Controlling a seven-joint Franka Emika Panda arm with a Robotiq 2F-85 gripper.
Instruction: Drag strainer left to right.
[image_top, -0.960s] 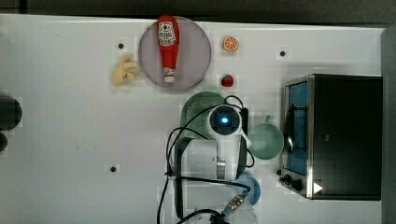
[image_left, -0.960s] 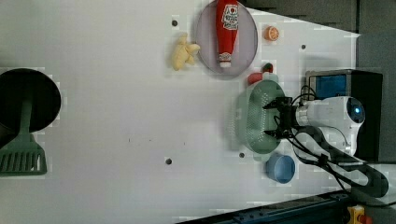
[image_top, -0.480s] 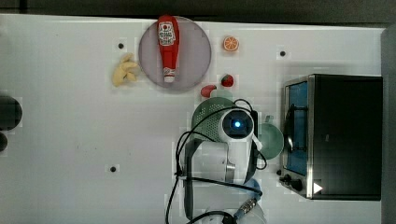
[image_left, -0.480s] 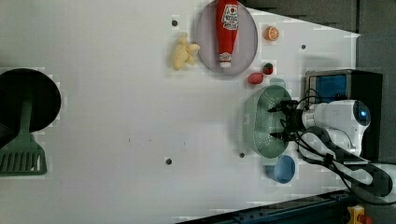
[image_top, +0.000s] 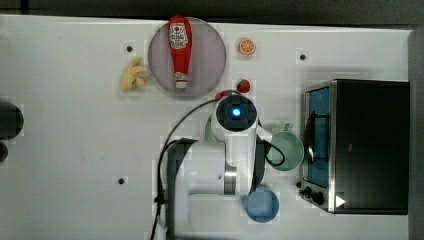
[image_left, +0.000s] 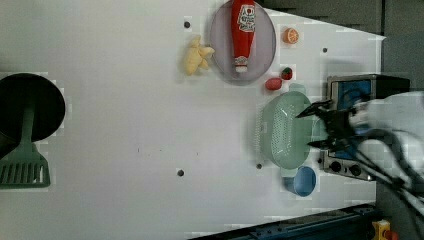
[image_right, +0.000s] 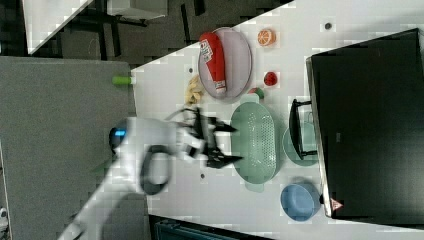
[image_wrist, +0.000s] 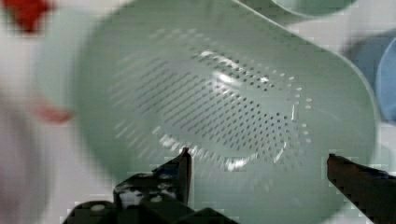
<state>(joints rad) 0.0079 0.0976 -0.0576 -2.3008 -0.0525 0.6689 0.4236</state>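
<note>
- The strainer (image_left: 285, 130) has slid over since a second ago: in the left view it sat further toward the worktop's middle, and now it lies close to the toaster oven (image_left: 357, 127) at the left view's right edge of the worktop (image_left: 125, 125).
- The gripper (image_left: 314, 129) has let go and pulled back. Its fingers (image_right: 227, 127) are spread wide apart, gripping nothing, up above the strainer's bowl.
- In the right view the strainer sits between the green mug (image_right: 300, 145) and the open gripper, with the blue cup (image_right: 300, 200) just beside one end.
- The wrist view looks straight into the perforated bowl, a finger on either side of the picture, both clear of the plastic.
- The ketchup bottle (image_top: 179, 50) on its plate (image_top: 210, 55) hasn't budged, nor has the orange slice (image_top: 246, 46).
- My read: the drag is done, and this is the retreat.
</note>
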